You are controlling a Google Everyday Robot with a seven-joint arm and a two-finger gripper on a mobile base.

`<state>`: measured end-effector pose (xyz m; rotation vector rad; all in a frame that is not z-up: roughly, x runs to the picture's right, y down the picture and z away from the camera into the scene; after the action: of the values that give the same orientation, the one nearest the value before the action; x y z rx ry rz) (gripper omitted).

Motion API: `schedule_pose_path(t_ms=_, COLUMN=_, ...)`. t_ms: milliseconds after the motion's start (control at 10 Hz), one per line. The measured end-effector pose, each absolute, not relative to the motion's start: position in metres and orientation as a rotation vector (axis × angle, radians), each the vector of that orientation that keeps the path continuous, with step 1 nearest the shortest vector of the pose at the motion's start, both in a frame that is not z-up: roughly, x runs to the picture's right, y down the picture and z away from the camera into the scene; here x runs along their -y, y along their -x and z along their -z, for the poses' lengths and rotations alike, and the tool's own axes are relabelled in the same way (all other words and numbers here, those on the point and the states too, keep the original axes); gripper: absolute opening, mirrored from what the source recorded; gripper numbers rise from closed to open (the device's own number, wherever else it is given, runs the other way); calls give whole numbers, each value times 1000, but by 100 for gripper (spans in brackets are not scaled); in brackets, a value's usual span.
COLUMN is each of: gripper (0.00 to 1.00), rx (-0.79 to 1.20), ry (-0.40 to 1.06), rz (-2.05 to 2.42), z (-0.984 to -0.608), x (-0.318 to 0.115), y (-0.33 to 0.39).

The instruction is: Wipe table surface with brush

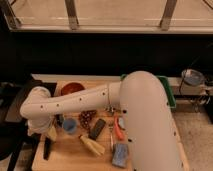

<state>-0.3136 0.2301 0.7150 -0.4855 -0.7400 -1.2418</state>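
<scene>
i'm reading this as the reach-for-the-tool step, wiping not begun. the arm runs across the worktop (75, 161) from the big white body on the rt, w/ the wrist bent down at the worktop's 9 o'clock side. the gripper (37, 129) hangs under that wrist, pointing down, mostly masked by the arm's own housing, so i can't tell if it's open or closed, or if it has anything in it. the brush (47, 149) lies flat at abt 8 o'clock on the worktop, near the left edge, its long axis running roughly 12-to-6, just at 5 o'clock from the gripper. looks close but i can't say touching. clutter nearby: a blue cup (69, 125) at 3 o'clock of the gripper, a dark block (97, 129) further that way, a red-orange handled tool (120, 131) near ctr. next move, imo: drop straight onto the brush shaft, close across its narrow width, lift clear, then sweep the bare wood w/o knocking the cup.
</scene>
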Motion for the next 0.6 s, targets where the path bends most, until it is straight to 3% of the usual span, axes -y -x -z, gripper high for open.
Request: schedule_pose_path(t_ms=600, gripper=72, rx=746, ry=506, rz=1211, z=-729, x=-236, y=311)
